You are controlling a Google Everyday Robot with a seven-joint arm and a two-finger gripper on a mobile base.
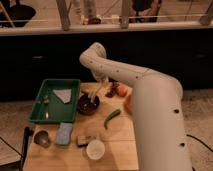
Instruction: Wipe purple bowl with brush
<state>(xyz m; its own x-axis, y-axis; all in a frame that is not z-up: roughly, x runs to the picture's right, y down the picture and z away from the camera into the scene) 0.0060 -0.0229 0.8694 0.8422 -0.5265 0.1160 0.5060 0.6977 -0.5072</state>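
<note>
The purple bowl (88,105) sits on the wooden table just right of the green tray (55,101). The brush (96,93) is a thin pale stick slanting down from the gripper into the bowl, its lower end at the bowl's inside. My gripper (103,81) hangs just above and right of the bowl, at the end of the white arm that reaches in from the right. It holds the brush's upper end.
A green pepper (112,118) lies right of the bowl. Red and orange fruit (120,90) sit behind it. A white cup (95,149), a tan-and-dark block (85,139), a blue sponge (64,133) and a grey metal cup (41,138) stand along the front.
</note>
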